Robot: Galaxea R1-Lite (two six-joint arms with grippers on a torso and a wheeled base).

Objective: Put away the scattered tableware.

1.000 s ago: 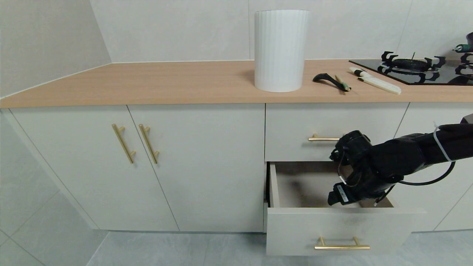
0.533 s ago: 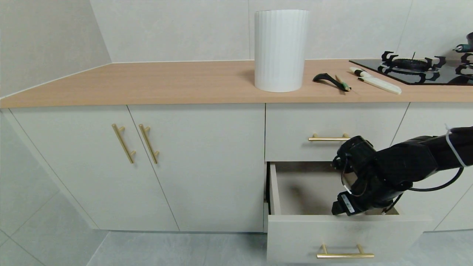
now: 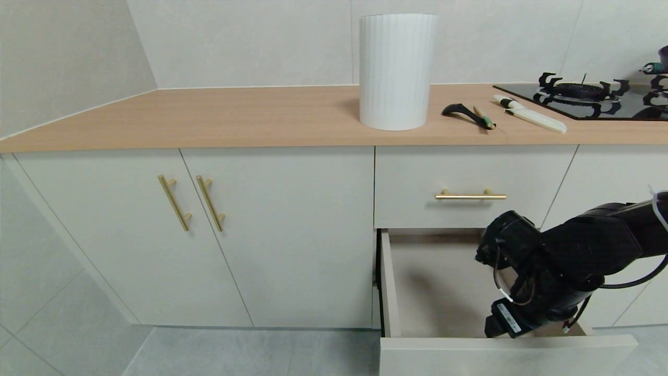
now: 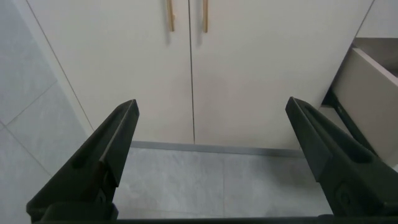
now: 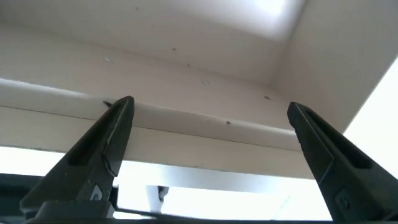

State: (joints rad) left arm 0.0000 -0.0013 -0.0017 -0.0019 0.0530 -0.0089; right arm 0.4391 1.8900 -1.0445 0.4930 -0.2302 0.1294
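On the wooden counter [image 3: 235,115] lie a black-handled peeler [image 3: 459,109], a thin green-tipped utensil [image 3: 484,119] and a white knife [image 3: 529,116], all right of a tall white ribbed container [image 3: 396,70]. Below them the lower drawer [image 3: 389,282] stands pulled far out, and what shows of its inside is bare. My right gripper [image 3: 509,326] reaches down inside, just behind the drawer's front panel [image 3: 501,347]. In the right wrist view this gripper [image 5: 208,106] is open, with the panel's top edge [image 5: 186,118] running across between its fingers. My left gripper [image 4: 211,109] hangs open, facing the cabinet doors [image 4: 193,62] and floor.
A black gas hob [image 3: 584,96] sits at the counter's right end. The upper drawer [image 3: 469,183] is closed, its brass handle [image 3: 470,196] showing. Two closed doors with brass handles [image 3: 190,201] stand left of the drawers. Grey tile floor lies below.
The lower drawer has slid further out toward me, and my right gripper has moved back with its front panel. The drawer's brass handle has dropped out of the head view.
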